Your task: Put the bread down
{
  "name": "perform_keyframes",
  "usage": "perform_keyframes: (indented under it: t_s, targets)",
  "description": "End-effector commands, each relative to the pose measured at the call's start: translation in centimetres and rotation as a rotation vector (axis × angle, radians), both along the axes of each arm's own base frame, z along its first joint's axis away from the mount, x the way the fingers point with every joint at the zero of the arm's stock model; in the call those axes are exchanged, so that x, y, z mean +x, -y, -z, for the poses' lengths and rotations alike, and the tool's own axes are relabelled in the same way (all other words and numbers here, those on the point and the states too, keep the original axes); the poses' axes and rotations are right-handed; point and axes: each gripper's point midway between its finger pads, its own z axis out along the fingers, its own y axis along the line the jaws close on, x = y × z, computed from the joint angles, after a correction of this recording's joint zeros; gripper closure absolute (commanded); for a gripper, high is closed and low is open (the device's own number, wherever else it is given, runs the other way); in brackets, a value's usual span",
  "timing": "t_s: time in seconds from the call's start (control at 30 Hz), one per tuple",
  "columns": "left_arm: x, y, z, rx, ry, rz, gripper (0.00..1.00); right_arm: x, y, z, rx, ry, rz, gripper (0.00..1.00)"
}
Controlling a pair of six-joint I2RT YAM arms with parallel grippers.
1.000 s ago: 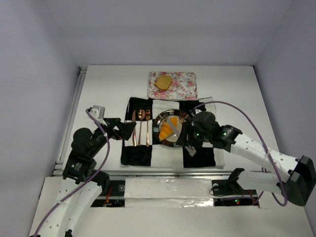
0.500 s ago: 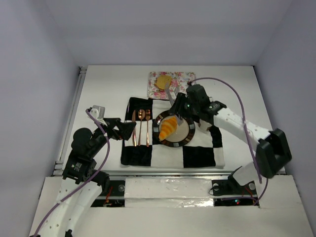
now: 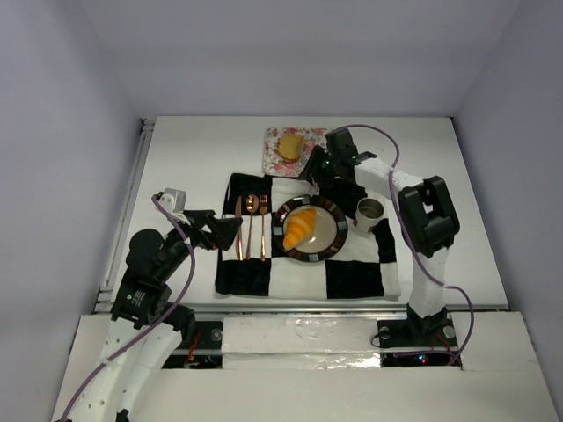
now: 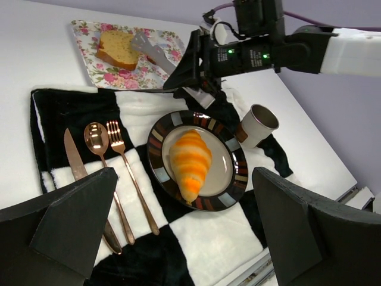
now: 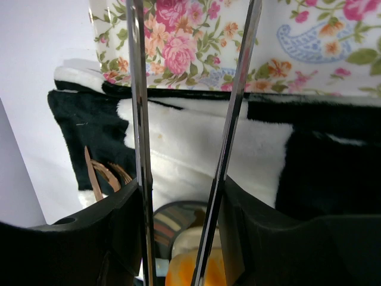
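The golden-orange croissant (image 3: 301, 227) lies on the striped-rim plate (image 3: 341, 232), free of any gripper; it also shows in the left wrist view (image 4: 191, 162) and at the bottom of the right wrist view (image 5: 189, 273). The tan-brown bread slice (image 3: 288, 144) lies on the floral tray (image 3: 332, 156), also seen from the left wrist (image 4: 119, 49). My right gripper (image 3: 309, 164) is closing around a metal serving tool over the tray's near edge. My left gripper (image 3: 230, 229) is open and empty, left of the cutlery.
A black-and-white checked placemat (image 3: 352, 277) lies under the plate. A copper knife, spoon and fork (image 3: 251, 224) lie left of the plate. A small cup (image 3: 369, 211) stands right of the plate, under my right arm.
My right gripper let go of the croissant on the plate and moved away toward the floral tray. The left arm has not moved.
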Motion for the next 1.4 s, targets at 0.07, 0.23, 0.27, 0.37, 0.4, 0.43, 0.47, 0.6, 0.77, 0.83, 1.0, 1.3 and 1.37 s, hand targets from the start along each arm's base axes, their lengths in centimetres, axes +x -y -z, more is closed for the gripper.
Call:
perform_keyframes:
  t_s: [0.07, 0.23, 0.27, 0.37, 0.4, 0.43, 0.47, 0.6, 0.77, 0.83, 1.0, 1.3, 1.37]
  targets:
    - [-0.1, 0.4, -0.6, -0.011, 0.034, 0.022, 0.01, 2.2, -2.4, -2.3, 0.103, 0.082, -0.068, 0.51]
    - [-0.1, 0.4, -0.5, -0.01, 0.031, 0.022, 0.01, 1.9, -2.8, -1.1, 0.131, 0.057, -0.07, 0.62]
    - [-0.1, 0.4, -0.6, -0.011, 0.034, 0.022, 0.01, 1.9, -2.7, -1.1, 0.132, 0.058, -0.071, 0.65]
    - [0.0, 0.4, -0.5, -0.01, 0.03, 0.021, 0.01, 1.6, -2.7, -1.2, 0.136, 0.062, -0.072, 0.74]
    - [0.0, 0.4, -0.5, -0.009, 0.028, 0.019, 0.01, 1.5, -2.6, -1.9, 0.141, 0.075, -0.072, 0.76]
    - [0.0, 0.4, -0.5, -0.01, 0.031, 0.021, 0.01, 1.5, -2.6, -2.4, 0.145, 0.085, -0.072, 0.77]
    - [0.0, 0.4, -0.5, -0.011, 0.03, 0.019, 0.01, 1.3, -2.5, -2.8, 0.145, 0.093, -0.073, 0.8]
    - [0.0, 0.4, -0.5, -0.011, 0.03, 0.018, 0.01, 0.6, -2.0, -6.3, 0.15, 0.153, -0.081, 0.82]
    - [0.0, 0.3, -0.5, -0.012, 0.032, 0.016, 0.01, -2.7, -0.2, -10.2, 0.139, 0.221, -0.1, 0.83]
    - [0.0, 0.3, -0.6, -0.014, 0.032, 0.016, 0.01, -5.2, 0.8, -8.7, 0.123, 0.182, -0.109, 0.83]
    - [-0.1, 0.4, -0.6, -0.015, 0.035, 0.019, 0.01, -12.7, 3.7, -10.0, 0.155, 0.2, -0.126, 0.84]
    - [0.0, 0.6, -0.4, -0.011, 0.027, 0.029, 0.01, -27.3, 4.7, -10.8, 0.239, 0.099, -0.233, 0.84]
    - [0.1, 0.5, -0.4, -0.012, 0.025, 0.027, 0.01, -29.7, 5.0, -11.2, 0.252, 0.079, -0.25, 0.84]
